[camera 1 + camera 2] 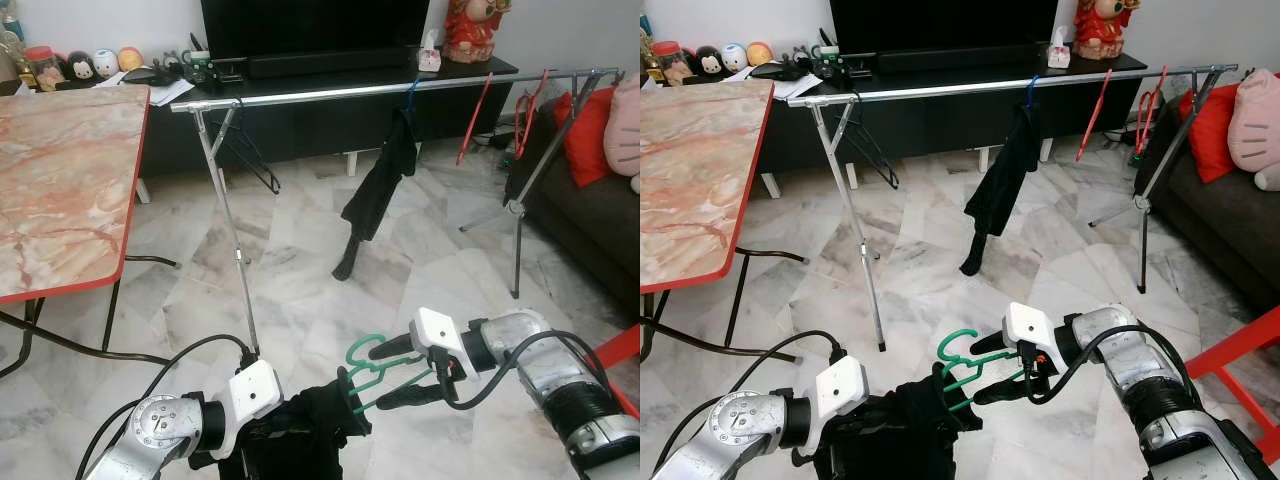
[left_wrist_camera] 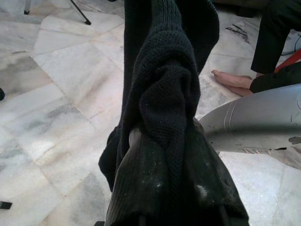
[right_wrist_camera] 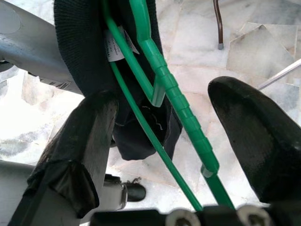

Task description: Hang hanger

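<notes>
Black garment (image 2: 164, 117) is gripped by the left hand (image 1: 262, 432) (its fingers seen).

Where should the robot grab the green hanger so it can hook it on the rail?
Probably on the ribbed green shoulder arm to the side of the hook of the green hanger, coming from the robot's right side, where the right gripper already has its open fingers either side of it. That part is bare, while the black garment covers the rest, and it leaves the hook free for the rail.
</notes>
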{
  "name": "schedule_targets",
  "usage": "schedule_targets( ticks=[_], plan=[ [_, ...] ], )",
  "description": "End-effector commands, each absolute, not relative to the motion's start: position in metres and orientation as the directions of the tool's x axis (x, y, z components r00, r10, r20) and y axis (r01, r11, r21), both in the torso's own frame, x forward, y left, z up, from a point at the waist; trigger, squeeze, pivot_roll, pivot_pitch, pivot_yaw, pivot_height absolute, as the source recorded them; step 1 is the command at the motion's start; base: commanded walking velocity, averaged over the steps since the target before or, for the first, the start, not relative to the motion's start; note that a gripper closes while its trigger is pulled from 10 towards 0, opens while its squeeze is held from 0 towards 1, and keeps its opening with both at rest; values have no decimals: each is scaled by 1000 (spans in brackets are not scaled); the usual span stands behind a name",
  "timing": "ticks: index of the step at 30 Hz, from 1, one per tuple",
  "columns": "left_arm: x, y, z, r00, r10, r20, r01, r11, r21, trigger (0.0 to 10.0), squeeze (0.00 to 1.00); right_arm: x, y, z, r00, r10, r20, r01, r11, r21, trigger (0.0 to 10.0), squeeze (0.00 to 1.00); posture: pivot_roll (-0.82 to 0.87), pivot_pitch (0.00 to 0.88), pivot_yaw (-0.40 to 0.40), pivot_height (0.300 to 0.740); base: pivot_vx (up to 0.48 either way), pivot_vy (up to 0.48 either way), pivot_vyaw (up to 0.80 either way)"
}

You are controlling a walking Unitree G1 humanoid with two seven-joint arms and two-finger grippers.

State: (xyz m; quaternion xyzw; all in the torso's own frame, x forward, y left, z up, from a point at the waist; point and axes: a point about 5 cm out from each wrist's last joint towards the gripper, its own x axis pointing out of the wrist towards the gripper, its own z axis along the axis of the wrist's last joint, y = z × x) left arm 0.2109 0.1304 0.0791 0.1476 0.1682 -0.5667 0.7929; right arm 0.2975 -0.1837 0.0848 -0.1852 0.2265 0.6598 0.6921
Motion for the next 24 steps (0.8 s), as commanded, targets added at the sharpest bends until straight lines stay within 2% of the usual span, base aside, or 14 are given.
schedule_targets(
  ticks=[1,16,17,18,24],
  plan=[
    [211,126,87,282,-865,-414,957,283,61,10000,0,301,-184,90,50,836,-547,-997,72,20,0,0,-87,0,0,740,0,0,0],
    [210,125,88,268,-869,-415,962,266,64,10000,0,299,-181,85,32,832,-554,-998,53,22,0,0,-85,0,5,740,0,0,0],
    [210,125,88,268,-869,-415,962,266,64,10000,0,299,-181,85,31,832,-554,-998,52,21,1020,0,-85,0,5,740,0,0,0],
    [210,125,88,265,-870,-416,963,262,64,10000,0,298,-181,84,18,827,-562,-999,32,15,10000,0,-86,0,5,740,0,0,0],
    [209,124,88,248,-872,-422,968,243,65,10000,0,293,-181,85,-50,829,-557,-999,-34,38,10000,0,-85,0,6,740,0,0,0]
  ],
)
